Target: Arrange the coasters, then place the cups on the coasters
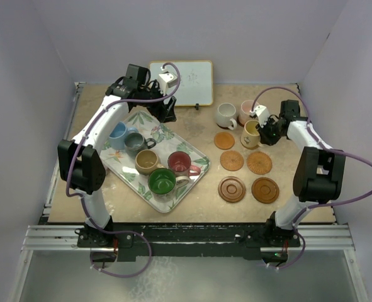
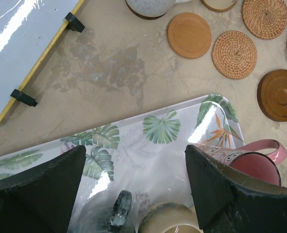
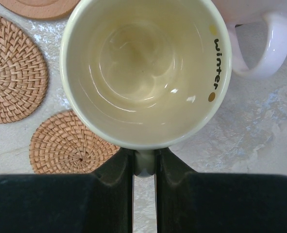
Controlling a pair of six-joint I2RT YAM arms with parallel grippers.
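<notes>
Top external view: the right gripper (image 1: 265,131) is clenched on the handle of the yellow cup (image 1: 251,133) at the back right of the table, just beside the pink cup (image 1: 245,110) and near the off-white cup (image 1: 225,115). The right wrist view confirms the grip: the fingers (image 3: 116,170) pinch the handle from either side. The cup is upright, mouth up, with the word "winter" printed inside its rim. Its base is set down. Five coasters lie on the table nearer the arms: a light wooden coaster (image 1: 224,140) just beside the yellow cup, then a woven coaster (image 1: 231,160) beside a second woven coaster (image 1: 259,163), then a dark coaster (image 1: 231,189) beside a second dark coaster (image 1: 265,190). The left gripper (image 1: 167,112) hangs over the far end of the leaf-patterned tray (image 1: 172,139), jaws spread wide and grasping nothing. On the tray stand the light blue cup (image 1: 117,135), dark grey-blue cup (image 1: 136,145), tan cup (image 1: 147,162), red cup (image 1: 180,163) and green cup (image 1: 162,181). A whiteboard (image 1: 181,82) stands at the table's back edge.
</notes>
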